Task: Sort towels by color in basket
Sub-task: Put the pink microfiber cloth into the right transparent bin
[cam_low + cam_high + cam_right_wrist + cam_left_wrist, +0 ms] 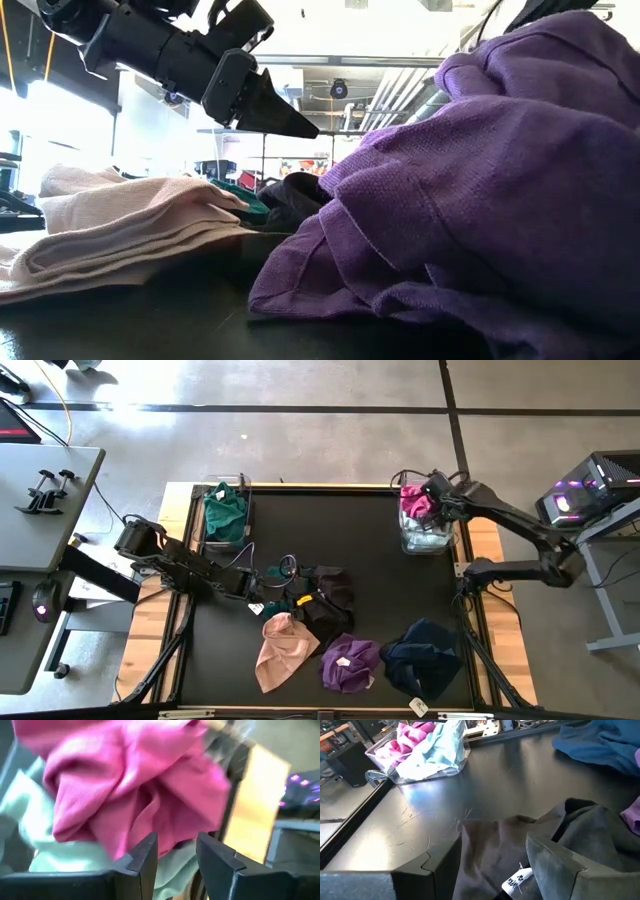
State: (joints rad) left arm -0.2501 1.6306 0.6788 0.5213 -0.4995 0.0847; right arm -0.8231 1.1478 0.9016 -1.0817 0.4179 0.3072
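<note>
The left gripper [250, 588] is hovering open-fingered and empty just beside the crumpled black cloth [325, 600] at mid-table, clearly the nearer arm, while the right gripper [175, 852] is hanging parted over the magenta towel [130, 795] in the clear bin [425, 540].

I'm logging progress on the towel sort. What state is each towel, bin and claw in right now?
Magenta towel: in the right bin, on a mint towel.
Green towel: in the left bin.
Black towel, peach towel, purple towel, navy towel: loose on the mat.
Left claw: open over the black towel.
Right claw: open above the magenta towel.
</note>
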